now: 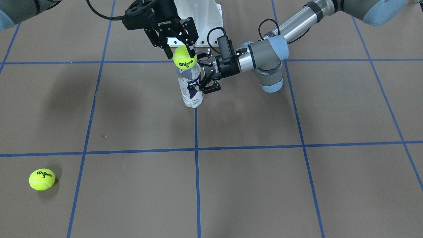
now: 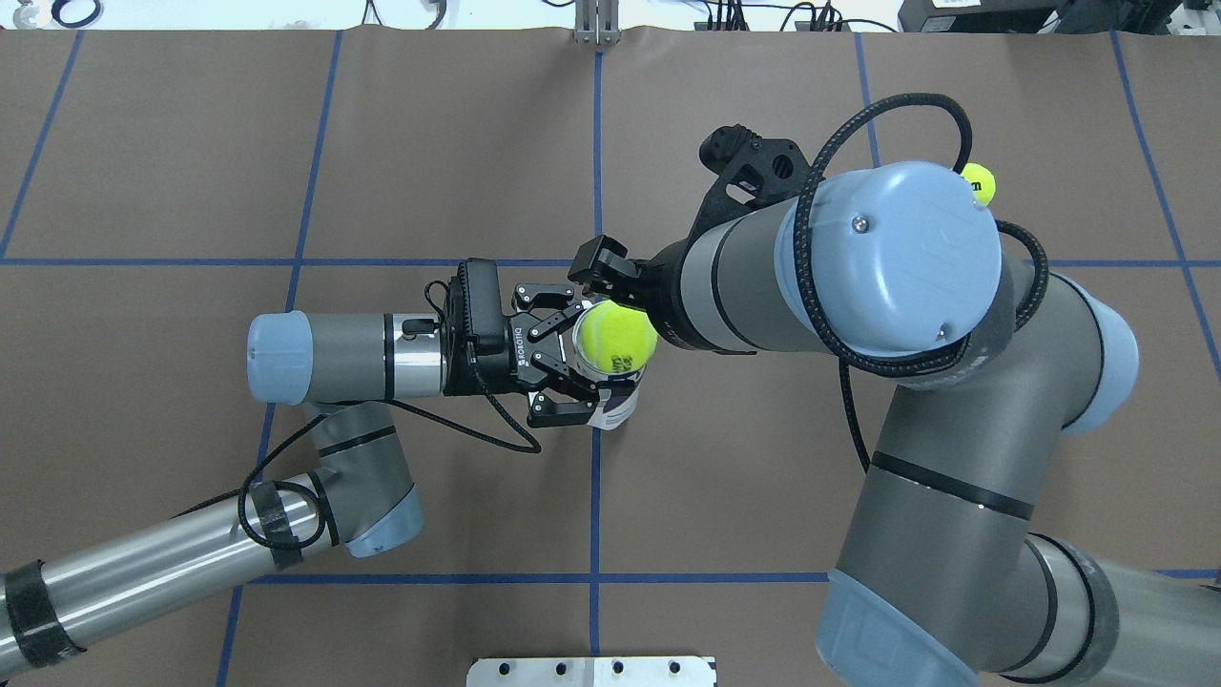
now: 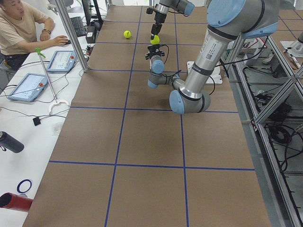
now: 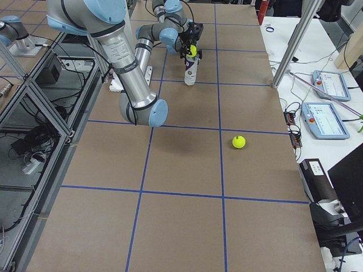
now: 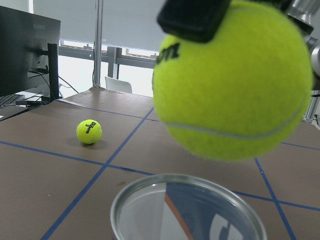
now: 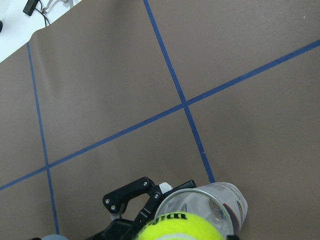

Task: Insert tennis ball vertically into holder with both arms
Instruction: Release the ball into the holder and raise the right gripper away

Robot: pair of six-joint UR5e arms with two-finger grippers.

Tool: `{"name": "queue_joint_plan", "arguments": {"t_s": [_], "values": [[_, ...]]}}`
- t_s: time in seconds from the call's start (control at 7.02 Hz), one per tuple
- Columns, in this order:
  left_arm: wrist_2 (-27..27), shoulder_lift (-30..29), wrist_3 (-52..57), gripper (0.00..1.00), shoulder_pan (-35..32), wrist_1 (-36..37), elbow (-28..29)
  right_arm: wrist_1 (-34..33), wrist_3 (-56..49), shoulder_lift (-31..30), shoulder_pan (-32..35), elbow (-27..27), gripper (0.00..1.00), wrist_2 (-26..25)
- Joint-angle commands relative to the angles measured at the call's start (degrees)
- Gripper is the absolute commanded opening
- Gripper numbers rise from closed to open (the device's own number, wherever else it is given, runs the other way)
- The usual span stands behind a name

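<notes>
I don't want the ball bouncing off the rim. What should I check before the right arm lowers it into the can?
1. Is the holder upright on the table? Ok.
2. Is the left gripper shut around the holder's side? Ok.
3. Is the holder's mouth open, with nothing visible inside? Ok.
4. Is the right gripper shut on the tennis ball? Ok.
5. Is the tennis ball clear above the holder? Ok, a gap shows in the left wrist view.
6. Is the tennis ball centred over the mouth? Ok, roughly.

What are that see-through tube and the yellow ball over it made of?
The holder looks like clear, glossy plastic: the table shows through it above the label. Its shiny silver rim seems to be metal. The tennis ball looks like matte, fuzzy felt, probably over rubber.
</notes>
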Motion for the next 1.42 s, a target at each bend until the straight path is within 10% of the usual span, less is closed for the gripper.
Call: {"name": "queue_joint_plan", "arguments": {"t_s": [0.0,0.57,1.0,1.28], "values": [[0.00,0.00,0.00,0.83,0.00,-0.09,-0.01,-0.03,-0.01,0.04,-0.23,0.03,0.99,-0.45],[0.00,0.00,-0.09,0.83,0.00,-0.53,-0.01,-0.81,-4.46,-0.75,2.47,0.47,0.99,0.69],[0.00,0.09,-0.18,0.84,0.00,-0.88,-0.01,-6.89,-30.13,-6.08,21.14,-1.45,0.99,20.05],[0.00,0.09,-0.18,0.84,0.00,-1.41,-0.01,-6.18,-52.98,-7.43,32.33,-12.74,0.99,26.34]]}}
